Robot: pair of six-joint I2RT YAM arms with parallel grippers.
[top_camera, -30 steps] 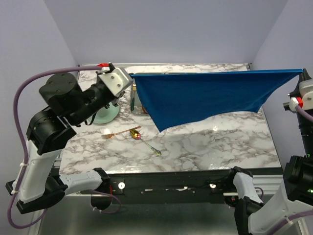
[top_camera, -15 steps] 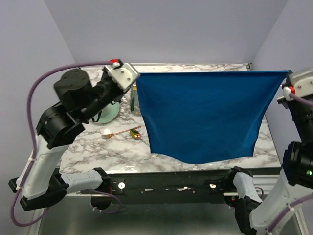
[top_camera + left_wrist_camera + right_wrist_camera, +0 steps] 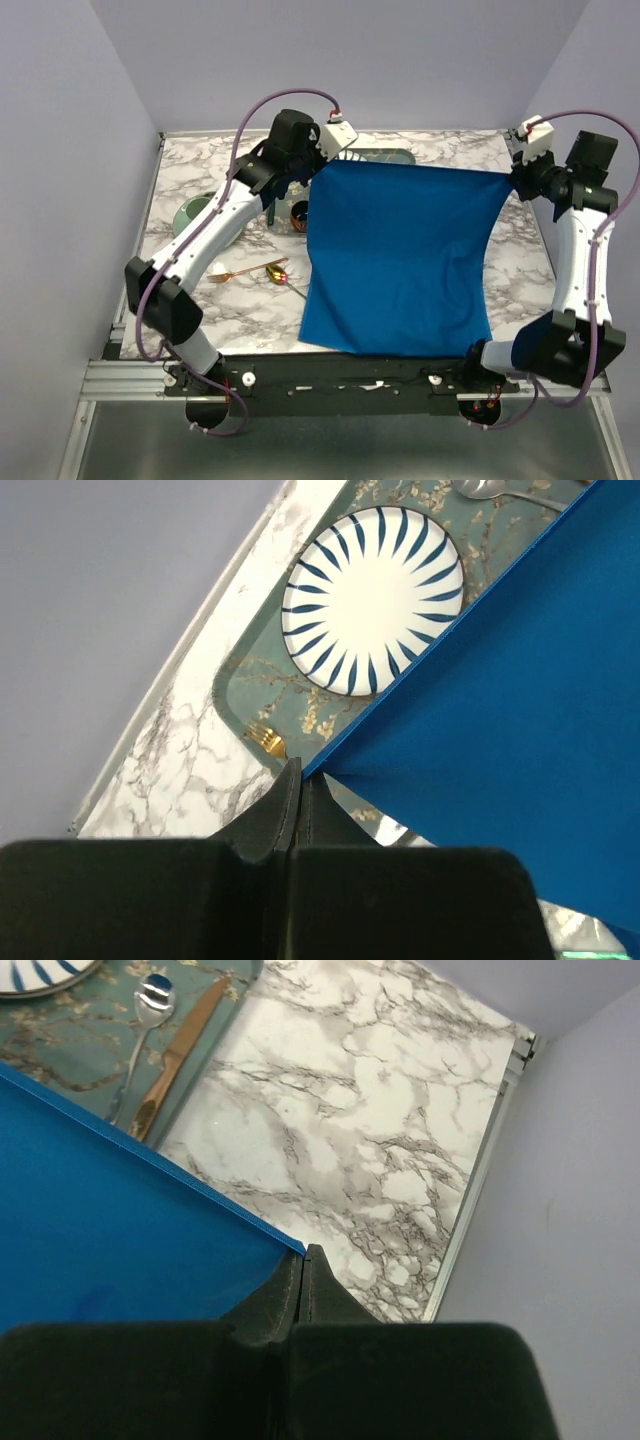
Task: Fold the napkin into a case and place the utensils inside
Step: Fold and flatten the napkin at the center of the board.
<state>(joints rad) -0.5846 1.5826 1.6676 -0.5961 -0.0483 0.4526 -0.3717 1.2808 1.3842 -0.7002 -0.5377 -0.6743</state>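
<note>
Blue napkin [image 3: 400, 260] held spread over the marble table [image 3: 200, 310].
The left gripper [image 3: 302, 780] and the right gripper [image 3: 303, 1257] each pinch one far corner, jaws closed on the cloth. Its near edge perhaps touches the table. The fork [image 3: 236, 272] and spoon [image 3: 290, 280] lie left of it.
</note>
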